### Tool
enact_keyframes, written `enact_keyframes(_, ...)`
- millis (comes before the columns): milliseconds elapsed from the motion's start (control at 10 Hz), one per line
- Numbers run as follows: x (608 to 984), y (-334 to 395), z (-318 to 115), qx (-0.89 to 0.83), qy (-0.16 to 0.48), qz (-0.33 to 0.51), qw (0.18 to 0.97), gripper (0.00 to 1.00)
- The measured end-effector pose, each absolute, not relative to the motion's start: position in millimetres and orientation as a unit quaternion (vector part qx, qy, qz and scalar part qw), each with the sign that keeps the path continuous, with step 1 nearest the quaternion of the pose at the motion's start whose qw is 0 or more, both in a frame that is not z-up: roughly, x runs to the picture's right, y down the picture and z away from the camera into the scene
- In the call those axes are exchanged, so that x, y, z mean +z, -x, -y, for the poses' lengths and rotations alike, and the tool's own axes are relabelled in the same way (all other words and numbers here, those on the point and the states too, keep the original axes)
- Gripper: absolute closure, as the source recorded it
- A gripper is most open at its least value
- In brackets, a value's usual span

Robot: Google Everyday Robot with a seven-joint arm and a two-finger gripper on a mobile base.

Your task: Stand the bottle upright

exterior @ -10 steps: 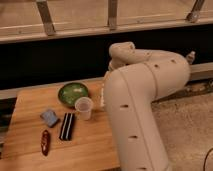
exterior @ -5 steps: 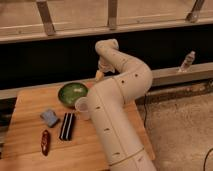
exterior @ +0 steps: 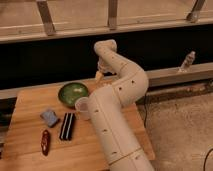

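A clear plastic bottle (exterior: pixel 188 61) stands on the ledge at the far right, beyond the table and leaning slightly. No other bottle shows on the table. My gripper (exterior: pixel 99 76) hangs at the end of the white arm (exterior: pixel 120 100), over the back edge of the wooden table (exterior: pixel 30 150) and just right of the green bowl (exterior: pixel 73 93). It is far to the left of the bottle. The arm hides the right part of the table.
A translucent cup (exterior: pixel 82 107) stands next to the arm's middle. A blue sponge (exterior: pixel 50 117), a black flat packet (exterior: pixel 67 125) and a red-brown snack bar (exterior: pixel 45 142) lie on the left half. A dark wall and railing run behind.
The arm has moved a little and still reaches toward the back of the table. The gripper now hangs lower, near the bowl. The objects on the table have not moved.
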State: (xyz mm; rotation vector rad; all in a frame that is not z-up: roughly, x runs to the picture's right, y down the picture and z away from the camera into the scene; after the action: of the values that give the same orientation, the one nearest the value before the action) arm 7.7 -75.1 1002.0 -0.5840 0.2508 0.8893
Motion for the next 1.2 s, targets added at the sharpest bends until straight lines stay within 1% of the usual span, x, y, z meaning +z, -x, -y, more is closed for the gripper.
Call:
enact_keyframes(900, 1003.3, -9.5, 75.0, 0.427, 0.279, -0.116, 0.852, 0.2)
enact_keyframes(1200, 995.0, -27.3, 59.8, 0.446, 0.287, -0.118, 0.839, 0.2)
